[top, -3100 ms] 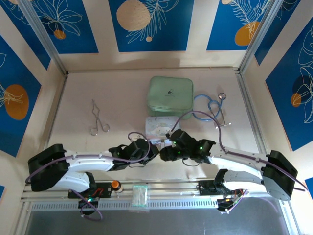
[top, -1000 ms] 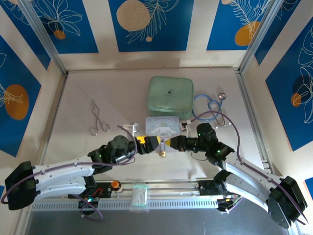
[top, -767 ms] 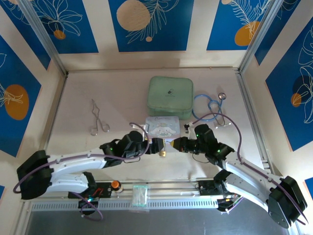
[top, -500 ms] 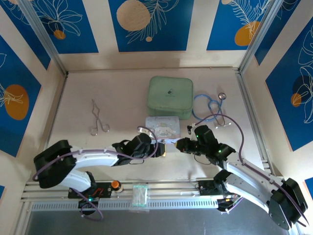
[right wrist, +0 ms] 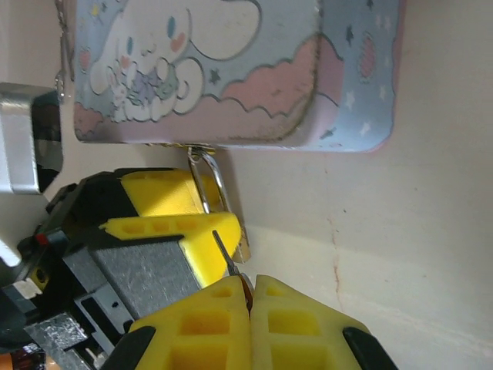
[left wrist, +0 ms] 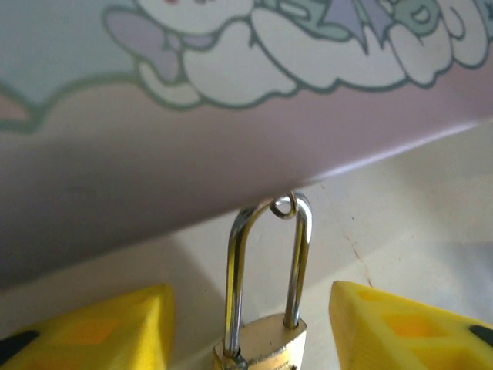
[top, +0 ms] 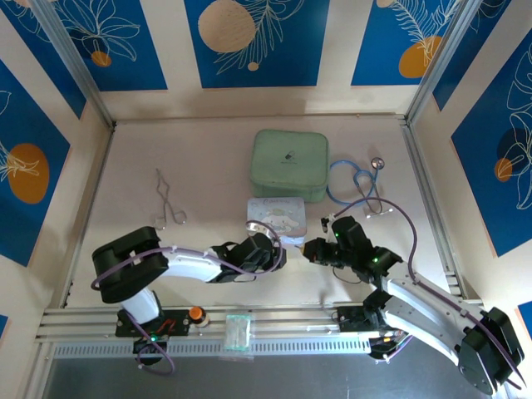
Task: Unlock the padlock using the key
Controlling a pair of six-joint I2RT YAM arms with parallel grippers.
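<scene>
Our left gripper (left wrist: 250, 324) brackets the brass padlock (left wrist: 260, 343) beside the cartoon tin (left wrist: 231, 92), jaws partly apart and not touching it; we should clamp its body squarely. Our right gripper (right wrist: 250, 297) pinches the key (right wrist: 229, 258), whose blade needs aligning with the lock before pushing in.

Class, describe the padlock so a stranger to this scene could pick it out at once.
Find the big green case at the back of the table; a pastel cartoon tin lies just in front. At the tin's near edge, between two yellow fingers, sits the padlock: a tiny brass block with a thin silver loop, far smaller than either box.
</scene>
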